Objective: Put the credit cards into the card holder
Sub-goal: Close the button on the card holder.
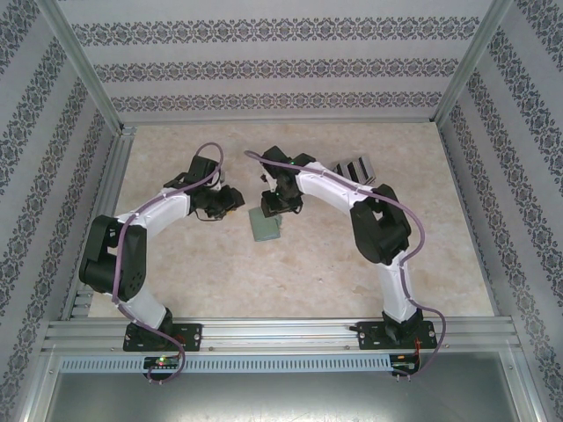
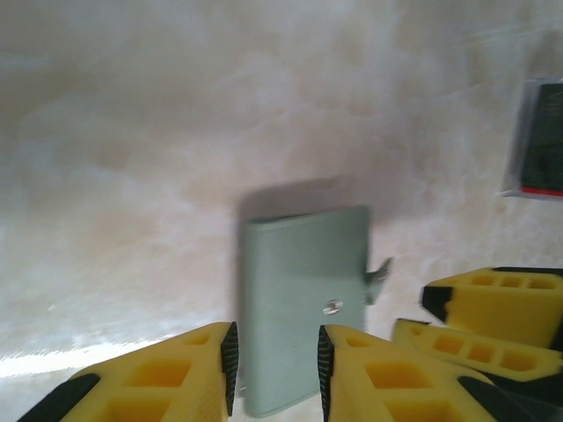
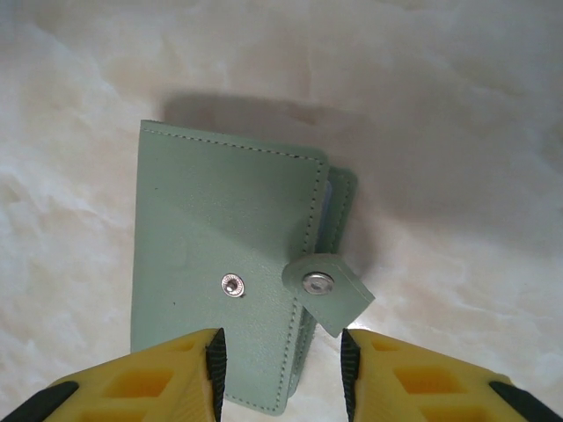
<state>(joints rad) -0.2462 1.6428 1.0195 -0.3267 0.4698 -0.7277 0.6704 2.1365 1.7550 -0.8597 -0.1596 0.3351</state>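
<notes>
The card holder (image 3: pixel 220 264) is a sage-green wallet lying flat on the table, folded shut, with its snap tab (image 3: pixel 325 290) undone and sticking out to the side. My right gripper (image 3: pixel 281 374) is open just above the wallet's near edge, its jaws straddling the tab side. My left gripper (image 2: pixel 277 369) is open too, over the card holder (image 2: pixel 303 308) from the other side. Seen from above, the card holder (image 1: pixel 264 226) lies under the right gripper (image 1: pixel 280 208). No loose credit cards are in sight.
A grey upright slotted rack (image 1: pixel 354 169) stands behind the right arm, and dark flat pieces sit in the rack (image 2: pixel 538 141). The right gripper's yellow fingers (image 2: pixel 493 308) are close beside my left gripper. Patterned walls enclose the marble-look table (image 1: pixel 176 281).
</notes>
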